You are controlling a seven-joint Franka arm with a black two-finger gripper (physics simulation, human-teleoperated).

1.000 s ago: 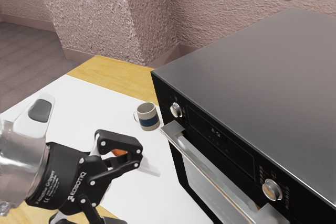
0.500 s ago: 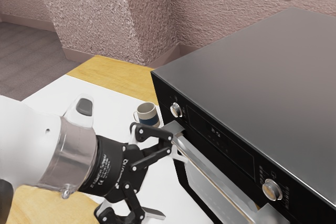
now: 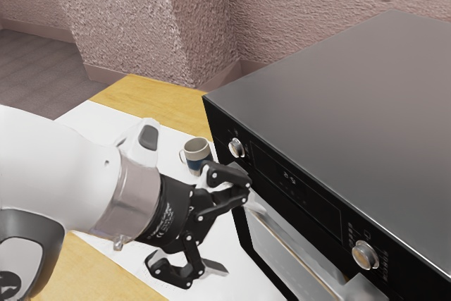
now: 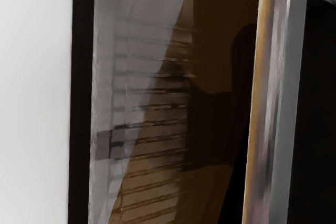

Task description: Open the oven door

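Tool point(image 3: 239, 239) spread wide, open room inside; upper finger point(image 3: 232, 176) beside an end of handle point(image 3: 297, 245)

Support: a wooden table point(image 3: 151, 100), yellow-brown in finish. A flat white sheet point(image 3: 106, 116) covers much of the top in front of the oven point(image 3: 338, 103), with bare wood at two of the sheet's edges. Item one: the oven, black-fronted and upright; whether its base meets sheet or wood cannot be determined. Item two: a beige mug point(image 3: 197, 151), blue-banded, upright on the sheet near the oven's front, handle facing away from the oven.
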